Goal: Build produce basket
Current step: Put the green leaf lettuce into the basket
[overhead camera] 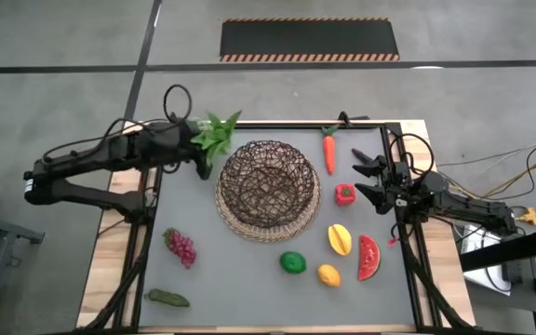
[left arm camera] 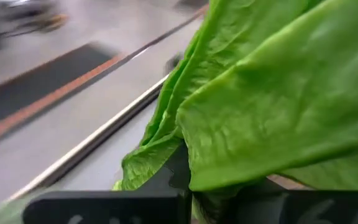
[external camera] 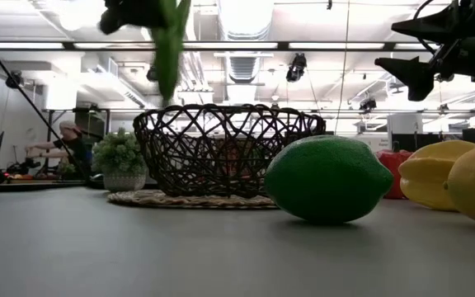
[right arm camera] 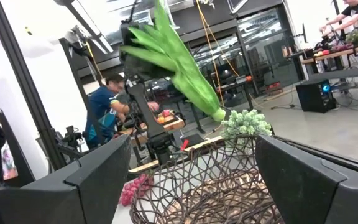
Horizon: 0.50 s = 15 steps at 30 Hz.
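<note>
Left gripper (overhead camera: 196, 149): closed on the leaves (overhead camera: 216, 135), lifted above the table just beside the far-left rim of the basket (overhead camera: 240, 226).
Leaves: long, green, held by one end; in the low view they hang down from the gripper, above and left of the basket, not yet over its middle.
Right gripper (overhead camera: 372, 181): fingers wide apart, holding nothing, raised near the right edge of the table, to the right of the carrot (overhead camera: 329, 152) and the pepper (overhead camera: 344, 194).
Basket: in the middle of the table; in the high view I see no fruit in it.
Other produce: grapes (overhead camera: 180, 247) at near left; lime (overhead camera: 293, 262), lemon (overhead camera: 328, 275), mango (overhead camera: 340, 239) and watermelon slice (overhead camera: 368, 258) at near right, all on the table.
Handling of leaves: I judge them light and soft. They bend and swing, so the stiffer stem end is the best place to take hold, and a loose tip may catch on the wire weave.
Handling of basket: open weave, probably light; it could slide if pushed on the rim.
Step, as I judge: bringing the leaves over the basket to let them go.
</note>
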### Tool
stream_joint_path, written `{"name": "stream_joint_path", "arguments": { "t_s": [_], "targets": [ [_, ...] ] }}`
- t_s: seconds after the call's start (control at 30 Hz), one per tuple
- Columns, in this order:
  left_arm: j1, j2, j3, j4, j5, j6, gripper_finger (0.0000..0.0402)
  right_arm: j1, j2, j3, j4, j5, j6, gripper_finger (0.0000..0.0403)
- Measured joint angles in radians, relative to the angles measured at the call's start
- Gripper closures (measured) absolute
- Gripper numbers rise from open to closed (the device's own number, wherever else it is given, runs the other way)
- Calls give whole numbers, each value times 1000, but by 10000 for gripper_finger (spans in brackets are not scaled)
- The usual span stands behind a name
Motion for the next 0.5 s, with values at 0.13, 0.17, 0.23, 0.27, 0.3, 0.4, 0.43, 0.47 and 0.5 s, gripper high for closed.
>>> {"name": "stream_joint_path", "arguments": {
  "t_s": [0.13,0.17,0.23,0.27,0.3,0.4,0.43,0.47,0.5],
  "targets": [
    [-1,16,-95,266,76,-85,393,0,0,0,0,0,0,76],
    [-1,24,-125,314,76,-106,393,0,0,0,0,0,0,76],
    [0,48,-188,423,75,-164,393,0,0,0,0,0,0,76],
    [0,62,-219,479,75,-194,393,0,0,0,0,0,0,76],
    [0,78,-249,527,75,-221,393,0,0,0,0,1,0,76],
    [0,133,-314,617,75,-298,393,0,0,0,-1,7,0,76],
    [0,151,-326,623,75,-320,393,0,0,0,0,10,0,76],
    [0,170,-333,622,74,-337,393,0,0,0,-1,20,0,76],
    [0,191,-336,626,74,-347,393,0,0,0,-1,28,0,76]
  ]
}}
